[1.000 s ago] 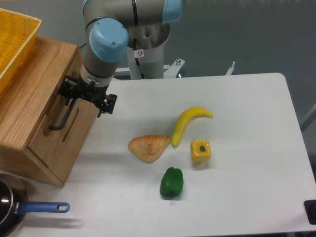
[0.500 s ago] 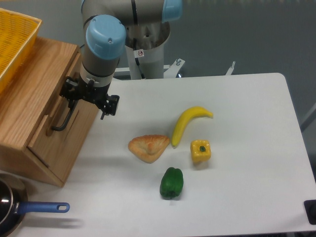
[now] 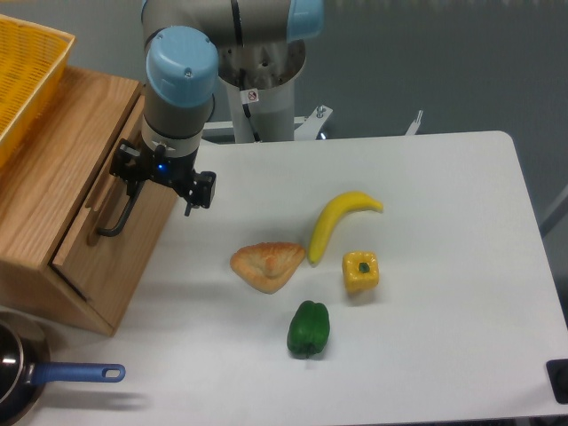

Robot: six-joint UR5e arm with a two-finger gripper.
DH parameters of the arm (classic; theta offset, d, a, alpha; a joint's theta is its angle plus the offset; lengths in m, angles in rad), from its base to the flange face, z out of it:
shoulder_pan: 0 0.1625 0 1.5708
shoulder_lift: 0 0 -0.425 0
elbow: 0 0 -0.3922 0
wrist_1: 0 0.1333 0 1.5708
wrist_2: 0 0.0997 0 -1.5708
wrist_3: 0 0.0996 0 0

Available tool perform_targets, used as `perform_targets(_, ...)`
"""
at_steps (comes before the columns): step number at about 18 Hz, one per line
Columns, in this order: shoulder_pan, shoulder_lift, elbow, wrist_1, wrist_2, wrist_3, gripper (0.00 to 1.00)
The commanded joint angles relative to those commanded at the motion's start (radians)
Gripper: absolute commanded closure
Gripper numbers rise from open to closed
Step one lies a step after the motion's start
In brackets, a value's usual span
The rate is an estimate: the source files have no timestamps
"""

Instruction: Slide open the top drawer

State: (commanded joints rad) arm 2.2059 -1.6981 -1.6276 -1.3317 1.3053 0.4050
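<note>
The top drawer is the light-oak front panel high on the wooden cabinet at the left. Its long black bar handle runs diagonally down-left from my gripper. My gripper sits right at the handle's upper end, fully open; the right fingertip shows below the gripper body. The drawer front stands slightly proud of the cabinet face, with a small step showing at its lower-left end.
A yellow basket rests on the cabinet top. On the white table lie a croissant, a banana, a yellow pepper and a green pepper. A blue-handled pan sits at the front left.
My gripper and the black handle have shifted a little to the right, away from the cabinet. The drawer front has come out slightly with them.
</note>
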Motion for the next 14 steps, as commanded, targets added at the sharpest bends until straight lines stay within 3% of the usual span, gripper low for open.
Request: perform_targets(14, -0.005, -0.006, 0.008, 0.014, 0.141, 0.064, 0.00)
